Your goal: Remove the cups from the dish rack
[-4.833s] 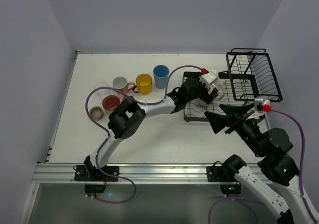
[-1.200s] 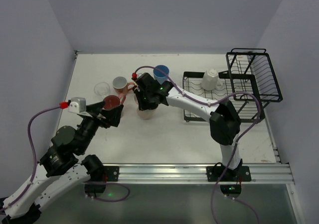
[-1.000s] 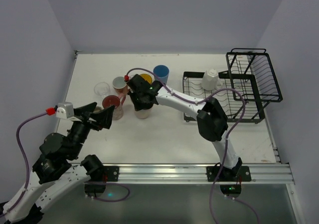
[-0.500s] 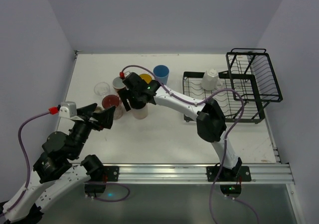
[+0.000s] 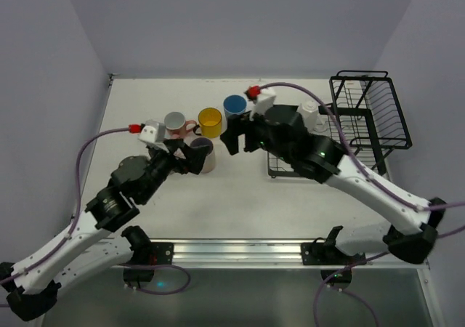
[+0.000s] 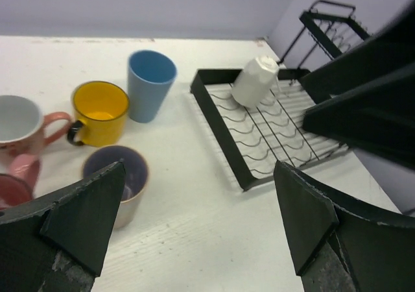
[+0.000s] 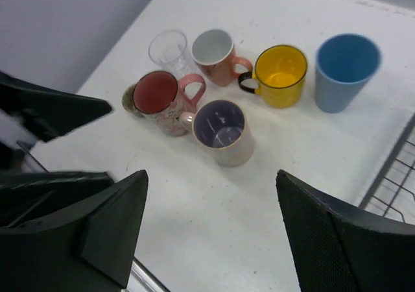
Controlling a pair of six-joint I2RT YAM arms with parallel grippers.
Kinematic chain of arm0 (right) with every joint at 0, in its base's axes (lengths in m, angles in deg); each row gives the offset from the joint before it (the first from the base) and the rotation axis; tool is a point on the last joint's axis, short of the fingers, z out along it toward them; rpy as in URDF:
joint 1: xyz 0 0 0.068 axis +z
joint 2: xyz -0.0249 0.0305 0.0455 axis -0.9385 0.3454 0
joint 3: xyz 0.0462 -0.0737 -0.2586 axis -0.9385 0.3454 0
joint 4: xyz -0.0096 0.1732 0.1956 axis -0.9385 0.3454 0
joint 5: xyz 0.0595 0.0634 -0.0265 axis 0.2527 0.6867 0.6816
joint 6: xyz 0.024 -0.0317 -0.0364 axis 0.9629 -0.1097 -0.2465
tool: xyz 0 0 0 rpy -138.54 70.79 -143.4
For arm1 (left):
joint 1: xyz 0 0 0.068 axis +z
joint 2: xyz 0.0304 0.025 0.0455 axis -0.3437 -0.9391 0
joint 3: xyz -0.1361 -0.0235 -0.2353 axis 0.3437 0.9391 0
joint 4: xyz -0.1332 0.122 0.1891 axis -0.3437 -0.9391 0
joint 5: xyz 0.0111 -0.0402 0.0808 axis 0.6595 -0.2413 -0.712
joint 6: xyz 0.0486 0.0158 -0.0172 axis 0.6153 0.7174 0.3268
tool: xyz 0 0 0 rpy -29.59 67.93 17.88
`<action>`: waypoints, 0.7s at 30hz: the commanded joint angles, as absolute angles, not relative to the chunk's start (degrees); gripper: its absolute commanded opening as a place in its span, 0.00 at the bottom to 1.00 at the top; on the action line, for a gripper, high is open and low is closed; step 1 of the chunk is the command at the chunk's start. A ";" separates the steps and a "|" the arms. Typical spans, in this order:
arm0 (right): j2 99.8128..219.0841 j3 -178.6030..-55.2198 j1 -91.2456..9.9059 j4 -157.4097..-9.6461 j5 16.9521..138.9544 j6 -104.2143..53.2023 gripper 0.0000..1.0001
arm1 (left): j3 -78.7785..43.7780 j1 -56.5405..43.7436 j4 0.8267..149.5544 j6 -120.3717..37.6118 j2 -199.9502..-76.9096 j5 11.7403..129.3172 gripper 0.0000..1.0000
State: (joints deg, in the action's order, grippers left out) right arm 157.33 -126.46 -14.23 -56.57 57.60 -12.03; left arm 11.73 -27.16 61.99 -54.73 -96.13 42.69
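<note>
Several cups stand on the table left of the dish rack (image 5: pixel 349 151): a blue tumbler (image 7: pixel 347 61), a yellow mug (image 7: pixel 280 74), a pink mug with a white inside (image 7: pixel 214 55), a clear glass (image 7: pixel 170 48), a pink mug with a red inside (image 7: pixel 159 97) and a beige cup with a purple inside (image 7: pixel 224 130). A white cup (image 6: pixel 256 81) leans on the rack's flat tray (image 6: pixel 220 133). My right gripper (image 5: pixel 236 138) is open and empty above the table, right of the beige cup (image 5: pixel 205 155). My left gripper (image 5: pixel 187 157) is open and empty beside that cup.
The taller basket section (image 5: pixel 370 109) of the rack stands at the far right and looks empty. A small brownish cup (image 7: pixel 128 98) sits left of the red-inside mug. The right arm's fingers (image 6: pixel 363 104) fill the right of the left wrist view.
My right gripper has drawn back to the right from the beige cup, which stands on the table. My left gripper has moved right and forward, close to the cups.
</note>
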 commanded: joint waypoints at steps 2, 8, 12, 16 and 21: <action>139.58 -115.06 -14.07 -58.37 47.21 -11.41 0.77 | 8.53 -27.18 76.41 -57.31 -109.67 53.38 1.00; 114.25 -103.26 -14.07 -60.57 47.63 -6.41 0.72 | 2.14 -28.94 91.44 -56.53 -130.85 54.97 1.00; 106.24 -99.90 -14.07 -58.99 50.79 -3.76 0.80 | -6.04 -29.56 100.49 -50.46 -148.68 57.25 1.00; 104.30 -101.47 -14.07 -55.04 51.24 -4.02 0.87 | -21.06 -29.56 104.55 -43.87 -163.54 66.30 1.00; 101.49 -101.92 -14.07 -53.89 53.52 -4.55 0.92 | -38.82 -29.30 101.66 -37.54 -182.79 72.80 1.00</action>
